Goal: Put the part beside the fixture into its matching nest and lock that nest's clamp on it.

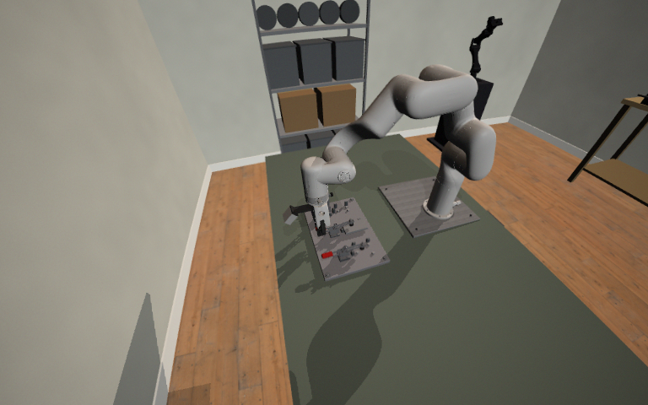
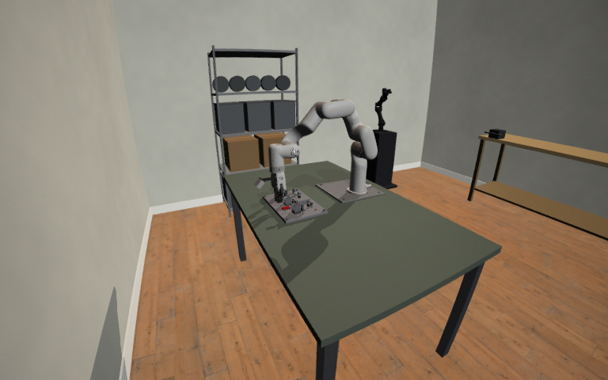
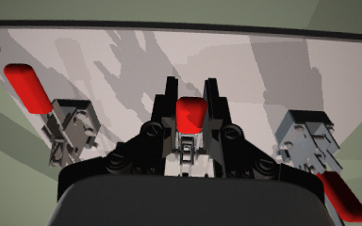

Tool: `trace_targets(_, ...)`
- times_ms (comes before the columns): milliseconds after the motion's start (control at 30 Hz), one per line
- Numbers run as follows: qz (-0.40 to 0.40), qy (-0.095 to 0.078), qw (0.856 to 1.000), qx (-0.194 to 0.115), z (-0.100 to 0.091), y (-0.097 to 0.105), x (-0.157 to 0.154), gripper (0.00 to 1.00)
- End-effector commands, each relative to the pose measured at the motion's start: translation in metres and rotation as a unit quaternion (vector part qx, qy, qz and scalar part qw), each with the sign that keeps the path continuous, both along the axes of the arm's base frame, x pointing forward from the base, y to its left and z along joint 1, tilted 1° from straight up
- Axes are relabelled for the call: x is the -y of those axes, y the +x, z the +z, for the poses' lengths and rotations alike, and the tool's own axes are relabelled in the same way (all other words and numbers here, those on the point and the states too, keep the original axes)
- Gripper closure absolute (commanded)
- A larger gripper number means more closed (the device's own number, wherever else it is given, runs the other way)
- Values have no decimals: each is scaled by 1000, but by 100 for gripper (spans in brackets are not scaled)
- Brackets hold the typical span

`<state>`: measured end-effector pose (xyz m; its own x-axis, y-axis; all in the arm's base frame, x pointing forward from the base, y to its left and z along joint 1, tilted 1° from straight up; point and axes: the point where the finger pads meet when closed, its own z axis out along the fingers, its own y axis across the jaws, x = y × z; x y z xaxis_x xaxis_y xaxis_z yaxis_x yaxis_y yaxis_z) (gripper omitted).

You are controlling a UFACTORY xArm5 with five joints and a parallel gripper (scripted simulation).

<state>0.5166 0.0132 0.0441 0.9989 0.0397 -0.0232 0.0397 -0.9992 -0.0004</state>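
The grey fixture plate [image 1: 348, 239] lies on the green table and carries three toggle clamps. My gripper [image 1: 321, 229] stands upright over the plate's left side, at the middle clamp. In the wrist view my gripper [image 3: 190, 93] is shut on the middle clamp's red handle [image 3: 190, 115], which stands between the two black fingers. The left clamp [image 3: 71, 129] has its red handle [image 3: 25, 88] pointing away; the right clamp [image 3: 308, 137] has its red handle [image 3: 339, 195] at the lower right. A light grey piece sits on my gripper's left side, also in the exterior view [image 2: 259, 182].
The arm's base plate [image 1: 427, 205] sits right of the fixture. The near clamp's red handle [image 1: 326, 255] lies close in front of my gripper. A shelf with boxes [image 1: 312, 71] stands behind the table. The table's left edge runs close to the fixture.
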Motion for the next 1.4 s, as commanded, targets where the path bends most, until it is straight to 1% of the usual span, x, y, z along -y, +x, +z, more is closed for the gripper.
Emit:
trace_targets(0,0,0,1000,1,-2,3,0,100)
trace_targets(567,0,0,1000,1,-9,6,0,100)
trace_targets(1367,0,0,1000,1,-10,6,0,100)
